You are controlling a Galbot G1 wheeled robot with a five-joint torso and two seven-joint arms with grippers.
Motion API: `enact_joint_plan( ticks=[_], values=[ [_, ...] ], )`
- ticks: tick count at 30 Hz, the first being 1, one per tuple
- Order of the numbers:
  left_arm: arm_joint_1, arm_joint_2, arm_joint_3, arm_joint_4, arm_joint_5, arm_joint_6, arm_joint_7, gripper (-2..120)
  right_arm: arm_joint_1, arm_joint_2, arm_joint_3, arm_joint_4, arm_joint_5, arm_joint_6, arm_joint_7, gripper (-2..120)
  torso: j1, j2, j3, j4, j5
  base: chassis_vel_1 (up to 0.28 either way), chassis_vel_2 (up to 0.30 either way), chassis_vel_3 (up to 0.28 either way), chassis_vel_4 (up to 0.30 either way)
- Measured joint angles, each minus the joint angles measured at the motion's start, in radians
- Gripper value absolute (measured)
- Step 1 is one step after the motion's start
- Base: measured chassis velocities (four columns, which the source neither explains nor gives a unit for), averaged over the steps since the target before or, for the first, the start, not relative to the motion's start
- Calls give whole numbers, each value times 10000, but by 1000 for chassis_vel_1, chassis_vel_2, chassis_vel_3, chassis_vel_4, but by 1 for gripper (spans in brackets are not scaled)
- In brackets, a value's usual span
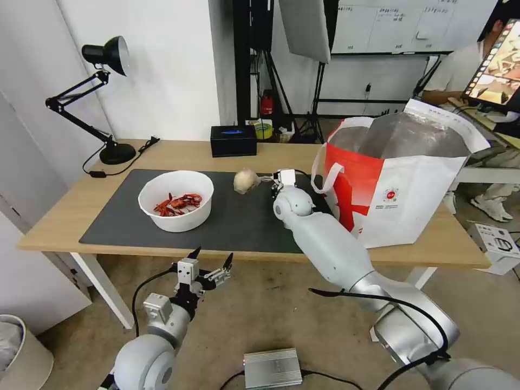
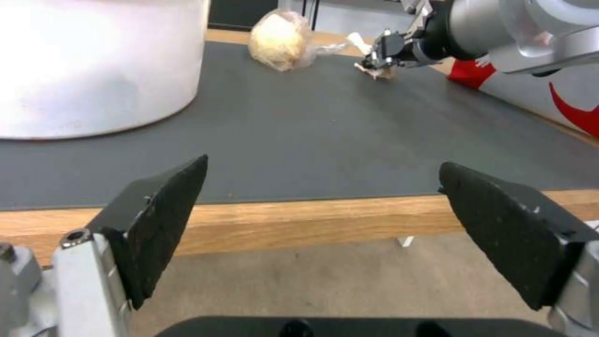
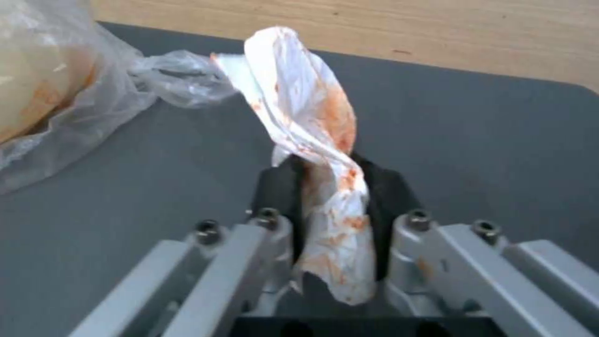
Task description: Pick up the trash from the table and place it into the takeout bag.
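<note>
My right gripper (image 1: 272, 182) (image 3: 331, 174) is shut on a small white tissue wad (image 3: 312, 112) stained orange, just above the dark grey mat (image 1: 244, 222) of the table (image 1: 65, 216). A beige ball (image 1: 246, 180) (image 3: 31, 84) in thin clear plastic lies right beside the tissue. The white bowl of red shells (image 1: 176, 200) stands on the mat's left part. The red-and-white takeout bag (image 1: 401, 179) stands open on the table's right end, close to my right arm. My left gripper (image 1: 211, 261) (image 2: 323, 166) hangs open and holds nothing, below the table's front edge.
A black box with a blue top (image 1: 233, 140) sits at the table's back edge, a black desk lamp (image 1: 105, 97) at the back left corner. On the floor are a bin (image 1: 16, 346) at the left and a grey metal box (image 1: 272, 368) near my base.
</note>
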Motion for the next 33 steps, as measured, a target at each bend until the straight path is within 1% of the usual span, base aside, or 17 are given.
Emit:
enact_joint_plan(
  ticks=[2,3,4,5,14,18,24,33],
  values=[
    [5,2,1,4,0,-40,-1,100,-10,-30,-4,92,78,-3,25,7,0,0,0,0,0,0,0,0,0],
    [5,2,1,4,0,-40,-1,100,-10,-30,-4,92,78,-3,25,7,0,0,0,0,0,0,0,0,0],
    [5,-2,10,10,0,-54,-3,100,-21,-49,-8,151,141,-3,27,2,0,0,0,0,0,0,0,0,0],
    [0,-12,32,22,0,-70,-5,100,-38,-81,-13,240,236,-1,28,0,0,0,0,0,0,0,0,0,0],
    [-9,-52,121,30,38,-75,-18,100,-81,-250,-22,553,437,32,29,0,0,0,0,1,0,0,0,0,0],
    [-11,-39,111,7,44,-75,-30,100,-131,-433,-29,887,680,179,-146,0,0,0,0,0,0,0,0,0,0],
    [41,-41,70,-36,55,-75,-37,100,-390,-770,-90,1817,1032,334,-407,0,0,0,0,0,0,0,0,0,0],
    [116,-1,2,-66,57,-76,-40,100,-758,-922,-110,2766,1056,164,-188,0,0,0,0,1,-1,0,0,0,0]
  ],
)
